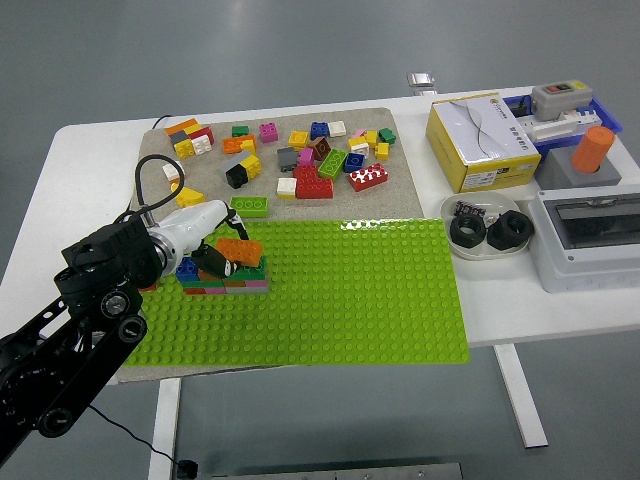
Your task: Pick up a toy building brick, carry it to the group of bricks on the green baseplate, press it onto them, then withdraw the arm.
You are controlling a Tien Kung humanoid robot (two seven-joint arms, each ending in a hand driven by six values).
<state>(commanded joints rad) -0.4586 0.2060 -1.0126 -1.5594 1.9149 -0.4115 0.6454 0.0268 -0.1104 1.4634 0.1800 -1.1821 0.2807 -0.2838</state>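
My left hand [212,258] reaches in from the lower left, its white wrist above the left part of the green baseplate [350,290]. Its dark fingers are curled against the left end of an orange brick [243,250], which lies slightly tilted on top of the brick group. That group has a blue brick [186,269] on the left, a green one [252,270] under the orange, and red and pink layers [250,285] at the bottom. My hand hides part of the stack's left side. The right arm does not show.
Several loose bricks [300,150] lie scattered on the beige mat behind the baseplate, with a green brick [249,206] close to its far edge. To the right stand a yellow box [480,140], a dish of black nuts [487,232] and a grey switch box [590,240].
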